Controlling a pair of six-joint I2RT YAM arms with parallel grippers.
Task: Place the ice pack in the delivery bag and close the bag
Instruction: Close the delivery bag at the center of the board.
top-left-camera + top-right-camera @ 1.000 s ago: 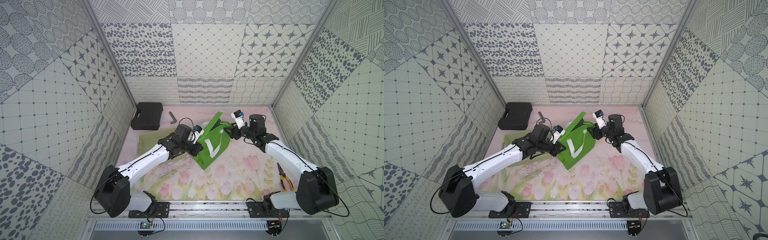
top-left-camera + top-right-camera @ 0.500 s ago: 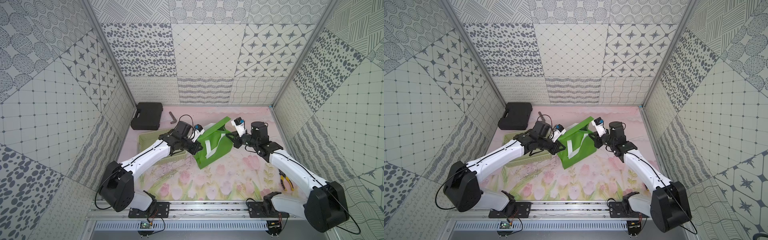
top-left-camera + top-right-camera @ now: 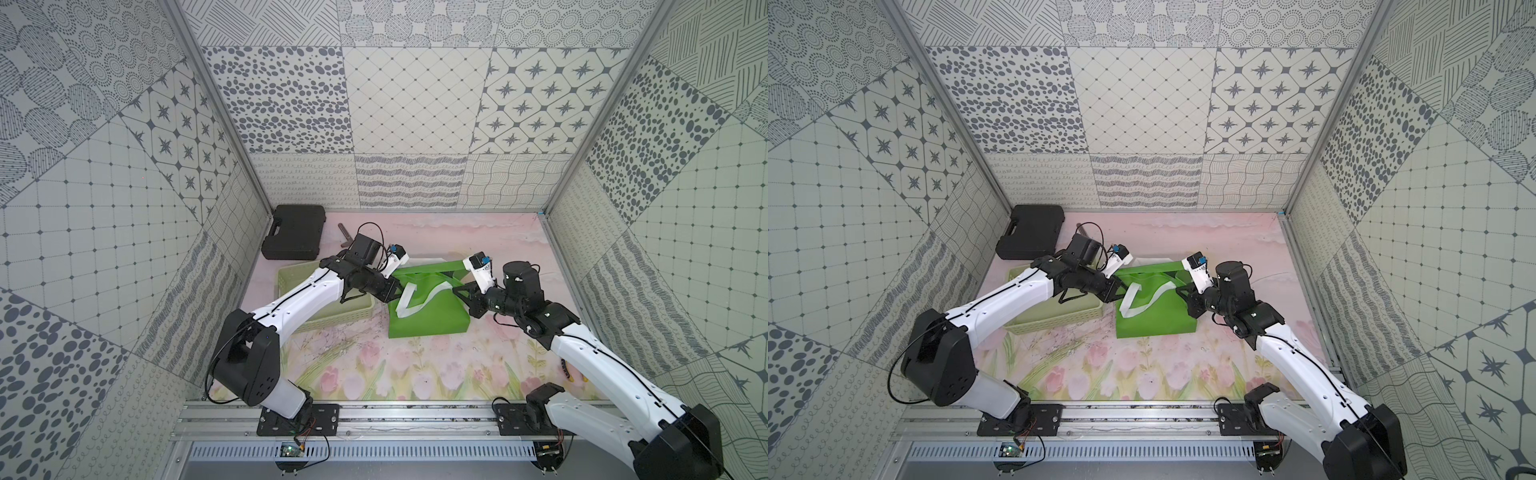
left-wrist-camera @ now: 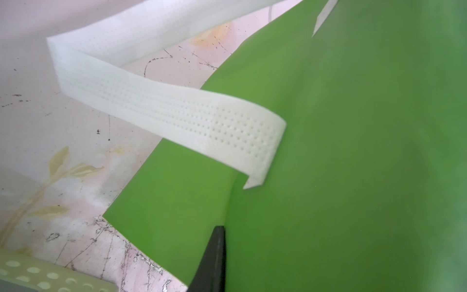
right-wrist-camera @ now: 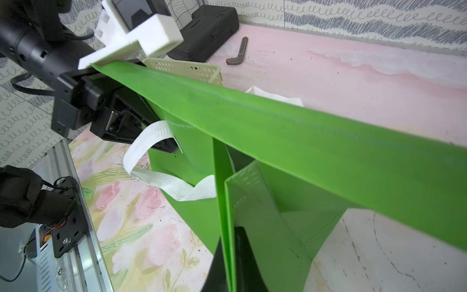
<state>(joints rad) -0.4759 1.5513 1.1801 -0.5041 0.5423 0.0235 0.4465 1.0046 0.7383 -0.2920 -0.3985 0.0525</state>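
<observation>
Ice pack: only a whitish crinkled corner (image 5: 275,95) is showing. It is lying on the mat (image 3: 374,374) just behind the far rim of the delivery bag (image 3: 432,316), and the rest is hiding behind green fabric.
Right gripper (image 5: 231,263): its two dark fingers are pinching a folded side panel of the bag between them, with fabric filling the gap.
Left gripper (image 3: 390,296): it is sitting at the bag's opposite end. In the left wrist view only one dark finger (image 4: 214,255) is showing, lying against the fabric. Its partner is out of sight, so I cannot tell whether it is gripping.
Bag interior: the top flap is stretching between the two arms and covering the lining.
Strap handle (image 4: 177,113): it is looping loose off the bag's near face.
Left side: the pale green basket (image 3: 291,278) is sitting just beside the bag, partly under the left arm.
Far corner: the black case (image 3: 295,232) and a bent dark tool (image 5: 238,51) are lying well apart from the bag.
Open room: bare mat is lying between the bag and the front rail.
</observation>
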